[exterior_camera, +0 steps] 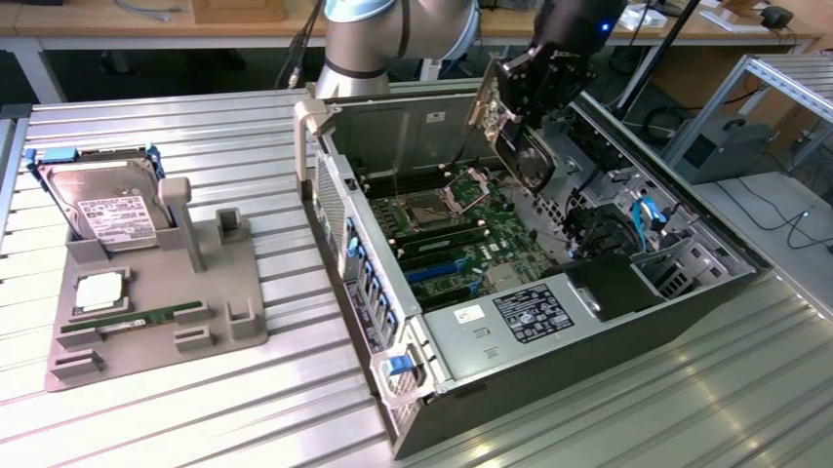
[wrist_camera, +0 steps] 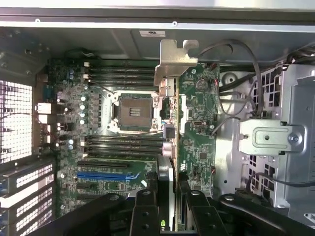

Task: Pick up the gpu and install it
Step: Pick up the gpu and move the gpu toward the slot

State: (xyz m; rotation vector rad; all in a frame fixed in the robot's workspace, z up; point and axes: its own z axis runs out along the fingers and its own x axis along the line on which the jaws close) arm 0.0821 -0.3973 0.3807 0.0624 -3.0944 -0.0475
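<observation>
One hand [exterior_camera: 528, 97] holds gpu [exterior_camera: 528, 161] over case [exterior_camera: 390, 127], ribbed table [exterior_camera: 234, 409]

Gpu [exterior_camera: 521, 151] dark, silver bracket; motherboard [exterior_camera: 450, 234] green, blue slots; gripper [wrist_camera: 167, 196] black; computer case [exterior_camera: 599, 380] silver and black. Parts holder [exterior_camera: 156, 331] grey; hard drive [exterior_camera: 115, 210] silver, white label; table [exterior_camera: 234, 136] ribbed silver.

no text or label print is legible.
</observation>
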